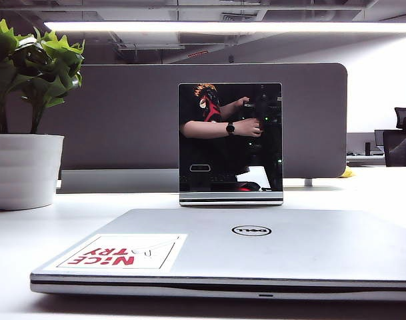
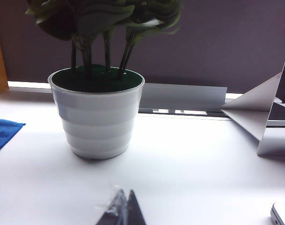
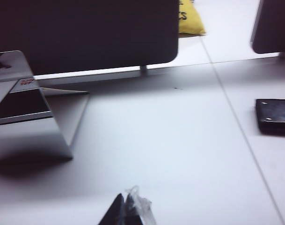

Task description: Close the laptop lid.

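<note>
In the exterior view the laptop [image 1: 223, 257] lay shut across the lower frame, long axis left to right, its lid [image 1: 256, 243] flat, logo up. Left wrist view: left pincer [image 2: 122, 211] tips together near a plant pot [image 2: 96, 117]. Right wrist view: right pincer [image 3: 128, 213] tips together over the bare surface [image 3: 170, 140].

From my station I see only the tips: the left gripper [image 2: 124, 211] shows dark, pointed wedge fingers wrapped in crinkled clear film, and the right gripper [image 3: 128, 212] shows the same black tapered tips with glossy transparent wrap.
</note>
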`<move>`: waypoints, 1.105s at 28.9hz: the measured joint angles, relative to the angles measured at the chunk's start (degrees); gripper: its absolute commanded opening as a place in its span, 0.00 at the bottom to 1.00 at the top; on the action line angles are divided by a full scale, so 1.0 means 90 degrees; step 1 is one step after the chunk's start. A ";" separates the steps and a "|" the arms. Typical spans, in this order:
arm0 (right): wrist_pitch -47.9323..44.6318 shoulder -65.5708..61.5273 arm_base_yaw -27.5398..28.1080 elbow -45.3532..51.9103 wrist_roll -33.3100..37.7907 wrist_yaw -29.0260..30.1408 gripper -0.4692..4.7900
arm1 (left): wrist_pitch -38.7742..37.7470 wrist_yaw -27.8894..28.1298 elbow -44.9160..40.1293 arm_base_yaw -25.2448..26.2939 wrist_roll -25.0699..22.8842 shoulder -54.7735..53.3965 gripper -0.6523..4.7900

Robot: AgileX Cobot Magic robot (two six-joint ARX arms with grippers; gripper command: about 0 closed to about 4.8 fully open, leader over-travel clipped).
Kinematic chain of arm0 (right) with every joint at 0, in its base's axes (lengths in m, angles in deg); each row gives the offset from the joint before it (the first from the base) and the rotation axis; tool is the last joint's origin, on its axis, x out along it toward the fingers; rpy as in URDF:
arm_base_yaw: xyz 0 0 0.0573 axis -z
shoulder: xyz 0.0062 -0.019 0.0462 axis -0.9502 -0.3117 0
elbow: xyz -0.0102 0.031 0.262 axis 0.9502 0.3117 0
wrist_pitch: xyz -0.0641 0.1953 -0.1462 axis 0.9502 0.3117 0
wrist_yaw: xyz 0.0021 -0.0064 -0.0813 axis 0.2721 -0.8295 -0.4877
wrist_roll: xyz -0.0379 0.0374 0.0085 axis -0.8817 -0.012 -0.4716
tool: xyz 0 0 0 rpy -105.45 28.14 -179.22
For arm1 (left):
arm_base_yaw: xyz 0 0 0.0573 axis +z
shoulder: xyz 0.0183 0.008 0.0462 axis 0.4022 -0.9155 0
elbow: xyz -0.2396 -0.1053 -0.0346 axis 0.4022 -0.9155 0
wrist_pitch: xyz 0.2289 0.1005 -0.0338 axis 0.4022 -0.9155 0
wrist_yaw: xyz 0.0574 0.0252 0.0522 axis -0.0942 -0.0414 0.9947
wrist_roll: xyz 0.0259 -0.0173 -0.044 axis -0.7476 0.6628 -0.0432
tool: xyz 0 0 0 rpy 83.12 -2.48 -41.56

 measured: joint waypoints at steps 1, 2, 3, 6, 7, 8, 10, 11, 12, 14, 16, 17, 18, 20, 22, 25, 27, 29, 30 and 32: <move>0.0061 0.0063 0.0007 0.0010 -0.0002 -0.0090 0.08 | 0.0000 0.0000 0.0000 0.0000 0.0000 0.0000 0.11; 0.0151 0.0211 0.0051 0.0051 -0.0015 -0.0204 0.08 | 0.0000 0.0000 0.0000 0.0000 0.0002 0.0000 0.11; 0.0223 0.0372 0.0109 0.0112 -0.0024 -0.0270 0.08 | 0.0000 0.0000 0.0000 0.0000 0.0000 0.0000 0.11; 0.0243 0.1003 0.0321 0.0498 -0.0022 -0.0328 0.08 | 0.0002 -0.0002 0.0000 0.0002 0.0000 0.0000 0.11; 0.0185 0.1207 0.0374 0.0668 -0.0022 -0.0308 0.08 | 0.0000 0.0000 0.0000 0.0002 0.0000 0.0000 0.11; 0.0143 0.1477 0.0425 0.0916 -0.0022 -0.0255 0.08 | 0.0000 0.0000 -0.0002 0.0002 0.0000 0.0000 0.11; 0.0138 0.2062 0.0466 0.1416 -0.0022 -0.0248 0.08 | 0.0000 0.0000 -0.0002 0.0002 0.0000 0.0000 0.11; 0.0141 0.2351 0.0510 0.1639 -0.0022 -0.0226 0.08 | 0.0000 0.0000 -0.0002 0.0002 0.0000 0.0000 0.11; 0.0109 0.2681 0.0556 0.1911 -0.0022 -0.0223 0.08 | 0.0000 0.0000 -0.0002 0.0002 0.0000 0.0000 0.11; -0.0046 0.3167 0.0585 0.2358 0.0017 -0.0231 0.08 | 0.0002 0.0000 -0.0002 0.0002 0.0000 0.0000 0.11; -0.0296 0.3485 0.0573 0.2824 0.0058 -0.0223 0.08 | 0.0000 0.0000 0.0000 0.0002 0.0000 0.0000 0.11; -0.0347 0.3626 0.0573 0.3036 0.0087 -0.0221 0.08 | -0.0002 0.0000 0.0000 0.0002 0.0000 0.0000 0.11; -0.0369 0.3759 0.0573 0.3271 0.0138 -0.0226 0.08 | 0.0000 0.0000 0.0000 0.0002 0.0000 0.0000 0.11; -0.0413 0.3895 0.0571 0.3621 0.0287 -0.0226 0.08 | 0.0000 -0.0002 0.0000 0.0002 0.0002 0.0000 0.11; -0.0517 0.4000 0.0549 0.3847 0.0401 -0.0228 0.08 | 0.0000 0.0000 -0.0002 0.0002 0.0000 0.0000 0.11; -0.0818 0.4097 0.0486 0.4155 0.0583 -0.0228 0.08 | 0.0000 0.0000 -0.0002 0.0002 0.0000 0.0000 0.11; -0.0857 0.4165 0.0410 0.4284 0.0675 -0.0226 0.08 | 0.0000 0.0000 -0.0002 0.0002 0.0000 0.0000 0.11; -0.0865 0.4252 0.0342 0.4376 0.0716 -0.0221 0.08 | 0.0002 0.0000 -0.0002 0.0002 0.0000 0.0002 0.11; -0.0913 0.4291 0.0318 0.4425 0.0721 -0.0223 0.08 | 0.0002 0.0000 -0.0002 0.0002 0.0000 0.0002 0.11; -0.0988 0.4422 0.0318 0.4512 0.0726 -0.0226 0.08 | 0.0000 0.0000 -0.0002 0.0002 0.0000 0.0002 0.11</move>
